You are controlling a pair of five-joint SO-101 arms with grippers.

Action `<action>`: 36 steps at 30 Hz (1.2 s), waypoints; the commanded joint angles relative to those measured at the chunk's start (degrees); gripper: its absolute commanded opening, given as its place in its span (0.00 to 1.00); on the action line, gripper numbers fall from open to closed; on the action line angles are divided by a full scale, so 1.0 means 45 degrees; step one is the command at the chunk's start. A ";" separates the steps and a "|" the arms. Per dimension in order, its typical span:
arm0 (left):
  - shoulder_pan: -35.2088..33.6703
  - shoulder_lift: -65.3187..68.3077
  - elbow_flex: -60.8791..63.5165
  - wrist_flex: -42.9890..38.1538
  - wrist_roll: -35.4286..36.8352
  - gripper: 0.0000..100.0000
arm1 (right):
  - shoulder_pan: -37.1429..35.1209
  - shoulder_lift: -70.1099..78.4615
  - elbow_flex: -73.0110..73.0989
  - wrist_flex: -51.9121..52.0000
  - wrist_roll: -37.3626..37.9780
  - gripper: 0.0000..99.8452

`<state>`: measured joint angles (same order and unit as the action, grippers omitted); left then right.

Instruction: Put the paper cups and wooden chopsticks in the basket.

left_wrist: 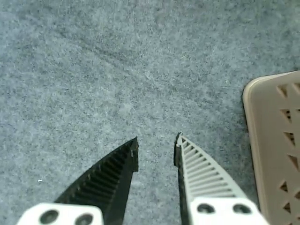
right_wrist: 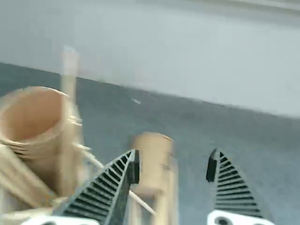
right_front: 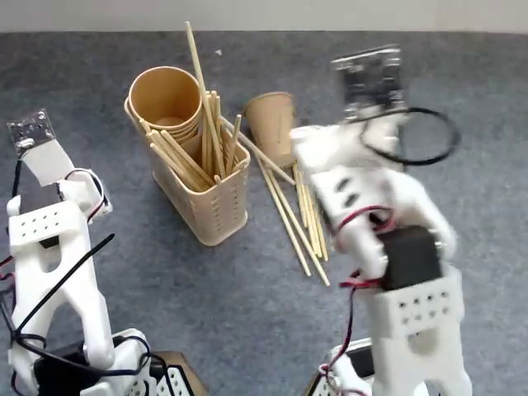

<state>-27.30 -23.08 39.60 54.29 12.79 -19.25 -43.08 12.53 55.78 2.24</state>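
High view: a beige slotted basket point(right_front: 210, 202) stands on the grey tabletop point(right_front: 124, 272) a little toward 10 o'clock from the middle. A stack of paper cups point(right_front: 165, 97) sits in the basket's 11 o'clock end, and a bundle of wooden chopsticks point(right_front: 210, 136) leans in its other end, one long stick jutting toward 12 o'clock. A single paper cup point(right_front: 271, 124) lies on its side on the tabletop just beside the basket at 2 o'clock. Loose chopsticks point(right_front: 301, 219) lie fanned on the tabletop, running from the single cup toward 5 o'clock. The right arm point(right_front: 388, 247) comes in from 5 o'clock, with its wrist beside the single cup. The left arm point(right_front: 49, 247) stands at 8 o'clock, well apart from the basket.

Right wrist view: the right gripper point(right_wrist: 174, 164) is released, its jaws spread wide, with the single cup point(right_wrist: 152, 159) beyond its tips and the stacked cups point(right_wrist: 33, 117) farther off to one side.

Left wrist view: the left gripper point(left_wrist: 156, 143) is also released, grasping nothing, above bare tabletop with a basket wall point(left_wrist: 276, 140) near it.
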 commanded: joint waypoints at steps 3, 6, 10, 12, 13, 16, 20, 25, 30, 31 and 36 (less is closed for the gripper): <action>0.0557 -0.0049 -0.0068 -0.0156 0.0137 0.15 | 0.2393 0.2706 0.1475 0.0166 0.0606 0.23; 0.0498 -0.0049 0.0068 -0.0156 0.0137 0.15 | 0.2295 0.4620 0.3155 -0.1846 0.0606 0.23; 0.0518 -0.0068 0.0244 -0.0176 0.0137 0.15 | 0.1827 0.6945 0.4405 -0.2764 0.1504 0.23; 0.0518 -0.0088 0.0244 -0.0195 0.0137 0.15 | 0.1651 0.7902 0.4484 -0.3018 0.1641 0.23; 0.0518 -0.0088 0.0244 -0.0195 0.0137 0.15 | 0.1592 0.8352 0.4484 -0.3155 0.1680 0.23; 0.0537 -0.0088 0.0244 -0.0195 0.0137 0.15 | 0.1573 0.9426 0.4503 -0.3937 0.1680 0.23; 0.0537 -0.0088 0.0244 -0.0195 0.0137 0.15 | 0.1573 1.0618 0.4425 -0.4288 0.1954 0.23; 0.0537 -0.0107 0.0244 -0.0195 0.0137 0.15 | 0.1534 1.1692 0.4405 -0.4249 0.2383 0.23; 0.0557 -0.0107 0.0264 -0.0195 0.0137 0.15 | 0.1553 1.1790 0.4386 -0.3604 0.2383 0.03; 0.0557 -0.0107 0.0264 -0.0195 0.0137 0.15 | 0.1612 1.1770 0.4386 -0.3585 0.2383 0.00; 0.0557 -0.0107 0.0264 -0.0195 0.0137 0.15 | 0.2374 1.0676 0.3683 -0.2940 0.1797 0.01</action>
<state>-25.71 -23.08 41.10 54.20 12.79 -11.25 9.76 31.34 40.66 12.62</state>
